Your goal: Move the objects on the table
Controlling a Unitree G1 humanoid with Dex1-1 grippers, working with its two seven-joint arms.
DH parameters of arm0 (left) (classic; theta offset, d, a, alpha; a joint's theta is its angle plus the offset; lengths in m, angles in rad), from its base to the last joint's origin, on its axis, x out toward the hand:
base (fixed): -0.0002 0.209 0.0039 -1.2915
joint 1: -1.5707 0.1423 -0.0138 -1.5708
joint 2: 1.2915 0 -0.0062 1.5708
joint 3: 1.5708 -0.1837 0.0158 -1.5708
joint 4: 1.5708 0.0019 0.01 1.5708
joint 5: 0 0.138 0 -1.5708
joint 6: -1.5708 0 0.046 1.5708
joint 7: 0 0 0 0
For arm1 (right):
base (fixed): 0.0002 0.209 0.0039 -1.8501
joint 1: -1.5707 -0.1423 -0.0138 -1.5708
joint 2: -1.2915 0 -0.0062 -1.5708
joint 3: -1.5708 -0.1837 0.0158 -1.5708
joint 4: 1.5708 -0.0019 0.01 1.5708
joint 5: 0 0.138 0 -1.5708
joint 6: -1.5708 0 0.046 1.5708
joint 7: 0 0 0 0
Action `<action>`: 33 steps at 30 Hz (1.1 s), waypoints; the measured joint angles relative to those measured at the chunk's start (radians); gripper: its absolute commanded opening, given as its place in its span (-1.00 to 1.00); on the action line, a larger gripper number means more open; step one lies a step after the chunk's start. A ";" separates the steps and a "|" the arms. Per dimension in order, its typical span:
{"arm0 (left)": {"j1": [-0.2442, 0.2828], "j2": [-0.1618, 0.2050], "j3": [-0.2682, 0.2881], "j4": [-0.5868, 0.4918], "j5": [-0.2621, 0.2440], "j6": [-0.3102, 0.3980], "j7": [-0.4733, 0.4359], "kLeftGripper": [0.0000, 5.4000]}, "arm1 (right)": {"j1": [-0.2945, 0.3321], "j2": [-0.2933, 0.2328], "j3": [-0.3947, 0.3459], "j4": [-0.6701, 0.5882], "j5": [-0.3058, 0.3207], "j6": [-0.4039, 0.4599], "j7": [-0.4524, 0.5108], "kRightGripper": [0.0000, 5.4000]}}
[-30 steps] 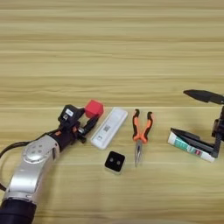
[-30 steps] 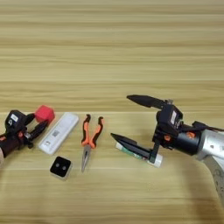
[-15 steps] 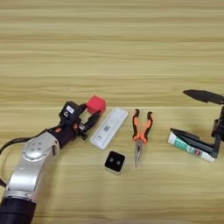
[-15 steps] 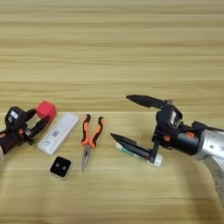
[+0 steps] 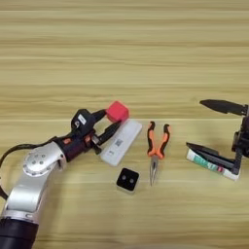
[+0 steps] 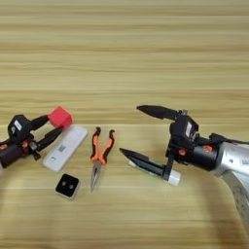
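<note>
Left claw (image 5: 113,120) pinched shut on small red hard cube (image 5: 117,110), at its flat sides. Probably light, maybe slippy. Right claw (image 6: 130,130) spread wide over white plastic tube with green label (image 5: 214,166).

A light wooden surface (image 5: 146,58) with a smooth, matt grain carries a white plastic device (image 5: 121,142) and orange-handled pliers (image 5: 156,148) with dull metal jaws. A matt red cube (image 5: 117,111) is held in the gripper of a glossy silver arm (image 5: 36,170).

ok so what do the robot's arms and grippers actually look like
Both arms are silver-grey rounded metal shells ending in black wrist blocks with small orange accents. The left gripper and right gripper each have two long, tapering black fingers. A white label sits on each wrist block, and a black cable runs along the left arm.
</note>
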 measured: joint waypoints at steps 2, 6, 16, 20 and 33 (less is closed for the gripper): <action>-0.001 0.006 -0.010 -0.009 -0.008 -0.005 -0.031 -0.16 | -0.010 -0.001 0.006 0.000 0.000 0.005 0.002 1.00; -0.006 0.017 -0.027 -0.027 -0.012 -0.015 -0.077 -0.16 | -0.022 -0.005 0.014 -0.001 0.000 0.021 0.011 1.00; -0.008 0.065 -0.077 -0.125 -0.094 -0.016 -0.238 -0.16 | -0.037 -0.031 0.021 -0.028 0.014 0.044 0.040 1.00; -0.018 0.081 -0.093 -0.145 -0.107 -0.013 -0.277 -0.16 | -0.037 -0.039 0.027 -0.042 0.018 0.047 0.044 1.00; -0.057 0.128 -0.139 -0.168 -0.129 0.010 -0.383 -0.16 | -0.047 -0.075 0.078 -0.068 0.018 0.086 0.087 1.00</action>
